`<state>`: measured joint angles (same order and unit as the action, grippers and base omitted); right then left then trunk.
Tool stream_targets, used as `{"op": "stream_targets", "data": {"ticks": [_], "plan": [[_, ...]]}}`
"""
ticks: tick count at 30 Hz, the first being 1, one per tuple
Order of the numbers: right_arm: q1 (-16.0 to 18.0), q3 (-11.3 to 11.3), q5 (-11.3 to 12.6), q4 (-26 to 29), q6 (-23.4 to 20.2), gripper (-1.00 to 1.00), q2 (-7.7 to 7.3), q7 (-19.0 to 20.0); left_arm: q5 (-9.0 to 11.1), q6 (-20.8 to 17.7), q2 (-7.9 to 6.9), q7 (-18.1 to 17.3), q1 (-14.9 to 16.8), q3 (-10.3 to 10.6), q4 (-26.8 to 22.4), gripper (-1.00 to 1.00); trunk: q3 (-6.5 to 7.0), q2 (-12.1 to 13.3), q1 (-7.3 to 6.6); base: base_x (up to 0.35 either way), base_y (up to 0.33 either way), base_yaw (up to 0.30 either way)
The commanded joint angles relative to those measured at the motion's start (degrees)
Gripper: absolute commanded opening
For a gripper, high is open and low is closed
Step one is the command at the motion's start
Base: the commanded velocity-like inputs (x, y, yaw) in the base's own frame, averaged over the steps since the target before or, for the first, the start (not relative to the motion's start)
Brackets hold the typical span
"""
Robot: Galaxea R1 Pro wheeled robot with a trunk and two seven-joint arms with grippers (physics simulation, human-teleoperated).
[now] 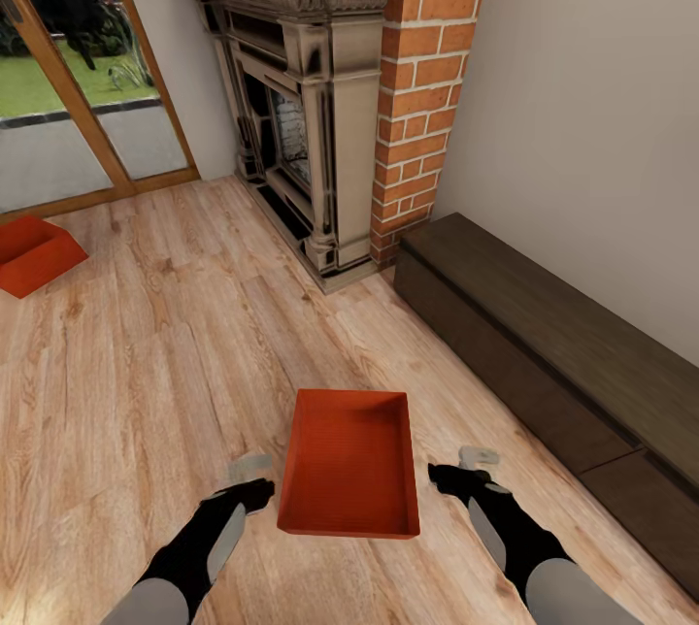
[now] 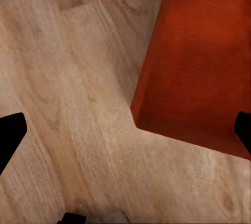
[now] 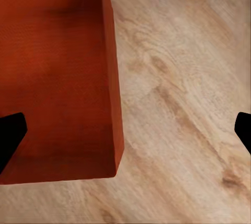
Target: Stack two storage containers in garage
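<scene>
Living room: light wood-plank floor (image 1: 175,344), brick fireplace (image 1: 320,111), dark low cabinet (image 1: 544,344). Near storage container (image 1: 351,475), orange-red, topless and holding nothing, rests on the planks between the left hand (image 1: 254,481) and right hand (image 1: 466,472); both hands spread wide, released. Second storage container (image 1: 34,254) lies well apart by the glass door (image 1: 68,91).

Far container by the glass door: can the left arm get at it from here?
Probably not. The far container lies well across the wood floor, while the left gripper sits open beside the near container. Nothing blocks the way; the base would have to move.
</scene>
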<state>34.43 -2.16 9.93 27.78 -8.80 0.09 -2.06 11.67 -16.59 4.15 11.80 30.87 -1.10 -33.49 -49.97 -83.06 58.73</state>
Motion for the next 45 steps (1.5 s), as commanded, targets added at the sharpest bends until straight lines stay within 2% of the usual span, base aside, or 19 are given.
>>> {"op": "stream_targets", "data": {"ticks": [1,2,6,11,15,18,29,32,35,41,42,45], "plan": [[0.2,0.4,0.2,0.0,0.9,1.00,0.91,-0.8,0.3,-0.4,0.88,0.3,1.7,-0.1,0.6,1.00,-0.04,0.0,0.00,0.000,0.000,0.000],[0.3,0.5,-0.1,0.0,1.5,1.00,1.50,-1.7,-0.2,-0.4,1.80,0.3,3.5,0.0,1.3,1.00,-0.04,0.0,0.00,0.000,0.000,0.000],[0.4,0.6,-1.1,0.0,2.0,1.00,2.04,-3.2,-1.9,-0.4,2.27,0.3,4.5,0.0,1.7,1.00,-0.04,0.0,0.00,0.000,0.000,0.000],[0.4,0.7,-2.2,0.0,4.7,1.00,2.58,-3.5,-8.1,-0.5,2.62,0.4,4.8,0.0,1.8,1.00,-0.04,0.0,0.00,0.000,0.000,0.000],[0.4,0.7,-2.3,0.0,5.6,1.00,2.80,-2.8,-10.9,-0.5,3.32,0.4,4.8,0.0,1.8,1.00,-0.04,0.0,0.00,0.000,0.000,0.000],[0.4,0.5,-2.9,0.0,5.8,1.00,3.13,-2.6,-11.5,-0.5,3.56,0.4,4.8,0.0,1.9,1.00,-0.04,0.0,0.00,0.000,0.000,0.000],[0.4,-0.1,-5.2,-0.5,5.9,1.00,3.48,-2.5,-11.3,-0.4,3.62,0.4,4.8,-0.2,-1.1,1.00,-0.04,0.0,0.00,0.000,0.000,0.000],[0.4,-0.1,-5.4,-5.7,7.7,1.00,3.58,-2.5,-11.3,2.2,3.67,0.4,4.8,-0.5,-1.1,1.00,-0.04,0.0,0.00,0.000,0.000,0.000],[0.4,-0.1,-5.4,-8.5,11.1,1.00,3.60,-2.5,-11.3,6.9,3.71,0.4,4.8,-0.5,-0.4,1.00,-0.04,0.0,0.00,0.000,0.000,0.000],[0.4,-0.5,-5.4,-9.1,11.6,1.00,3.62,-2.0,-11.1,7.8,3.90,0.4,4.8,-0.3,0.0,1.00,-0.04,0.0,0.00,0.000,0.000,0.000],[0.4,-1.6,-5.4,-9.1,11.8,1.00,3.69,-2.0,-11.1,8.0,3.96,0.5,4.8,-0.3,0.7,1.00,-0.04,0.0,0.00,0.000,0.000,0.000],[0.4,-3.1,-5.4,-9.1,12.1,1.00,3.83,-2.0,-11.0,8.2,3.88,0.4,4.8,-0.3,2.1,1.00,-0.04,0.0,0.00,0.000,0.000,0.000]]}}
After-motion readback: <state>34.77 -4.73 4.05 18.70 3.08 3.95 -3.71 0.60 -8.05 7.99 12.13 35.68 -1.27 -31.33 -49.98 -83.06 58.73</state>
